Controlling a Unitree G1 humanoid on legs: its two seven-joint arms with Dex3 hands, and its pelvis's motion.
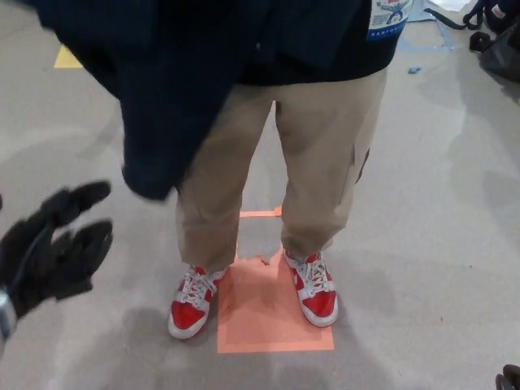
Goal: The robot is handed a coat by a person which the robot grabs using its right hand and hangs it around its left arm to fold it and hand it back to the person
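A dark navy coat (pixel 175 89) hangs down from the top left of the head view, in front of the person's torso and left trouser leg. What holds its top is out of frame. My left hand (pixel 53 248) is at the lower left, below the coat's hem and apart from it, open with its black fingers (pixel 77 199) spread and holding nothing. A small black part of my right hand (pixel 509 379) shows in the bottom right corner, far from the coat.
A person in beige trousers (pixel 325 154) and red-and-white sneakers (pixel 315 288) stands close in front of me on an orange floor square (pixel 264 313). Grey floor lies all around. Dark bags and cables (pixel 496 41) sit at the top right.
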